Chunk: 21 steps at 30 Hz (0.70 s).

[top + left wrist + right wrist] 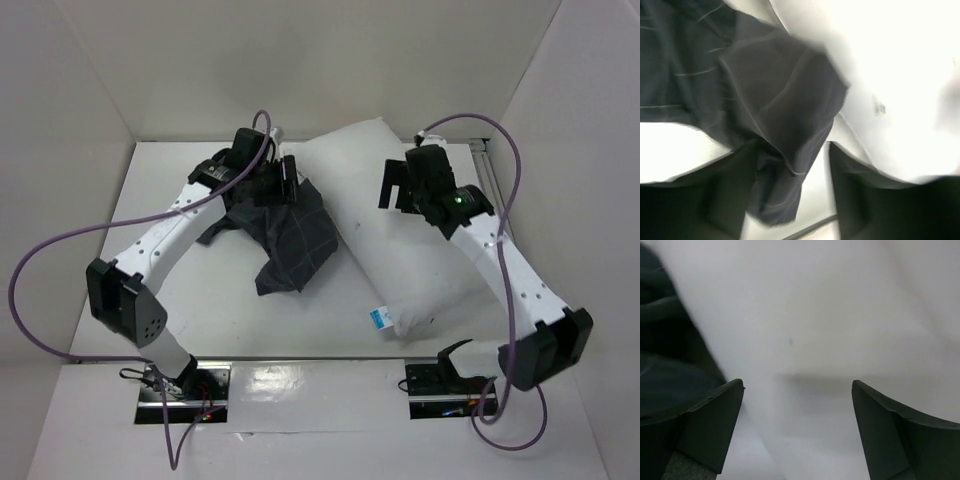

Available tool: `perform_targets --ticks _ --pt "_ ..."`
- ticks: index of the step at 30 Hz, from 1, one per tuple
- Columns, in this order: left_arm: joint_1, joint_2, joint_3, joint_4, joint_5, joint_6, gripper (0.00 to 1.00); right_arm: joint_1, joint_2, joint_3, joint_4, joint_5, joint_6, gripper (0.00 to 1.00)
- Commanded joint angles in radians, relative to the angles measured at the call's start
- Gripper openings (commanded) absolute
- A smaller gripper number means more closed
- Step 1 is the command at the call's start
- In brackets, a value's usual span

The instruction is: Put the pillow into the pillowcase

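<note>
My left gripper (792, 150) is hanging with its jaws parted. The one pillowcase (765, 85) is lying well below them, and nothing is being pinched. My right gripper (797, 385) is hovering with its jaws spread wide and gripping nothing. Straight beneath it, the one pillow (840, 315) is filling the view. The pillowcase is lying crumpled under my left gripper and is holding nothing. The pillow is lying wholly outside it, its long edge touching the fabric between my two grippers. Its blue-and-white tag (379, 319) is showing back towards my bases. Both are resting on the white table (230, 310).
</note>
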Motion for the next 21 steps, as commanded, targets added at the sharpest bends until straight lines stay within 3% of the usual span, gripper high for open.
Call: perform_targets --ticks 1,4,6,11,13,16,19,21 --pt "0.015 0.052 0.104 -0.138 -0.107 0.01 0.74 0.079 -0.127 -0.106 0.044 -0.107 0.055 0.96" --pt "0.015 -0.011 -0.004 -0.153 -0.18 -0.042 0.95 0.112 -0.19 -0.21 0.044 -0.107 0.106 0.96" --pt "0.005 -0.092 -0.142 -0.142 -0.167 -0.081 0.95 0.112 -0.213 -0.251 0.068 -0.107 0.115 0.97" --pt "-0.038 -0.209 -0.406 -0.004 -0.069 -0.216 0.82 0.112 -0.16 -0.267 0.07 -0.106 0.097 0.98" --pt "-0.101 -0.22 -0.471 0.037 -0.046 -0.284 0.78 0.112 -0.135 -0.255 0.07 -0.095 0.097 0.98" --pt "-0.219 -0.267 -0.541 0.053 -0.12 -0.372 0.74 0.112 -0.124 -0.233 0.061 -0.081 0.086 0.99" --pt "-0.349 -0.327 -0.642 0.148 -0.146 -0.386 0.73 0.112 -0.124 -0.233 0.07 -0.081 0.077 0.99" --pt "-0.38 -0.303 -0.678 0.252 -0.106 -0.377 0.71 0.103 -0.124 -0.244 0.07 -0.081 0.077 0.99"
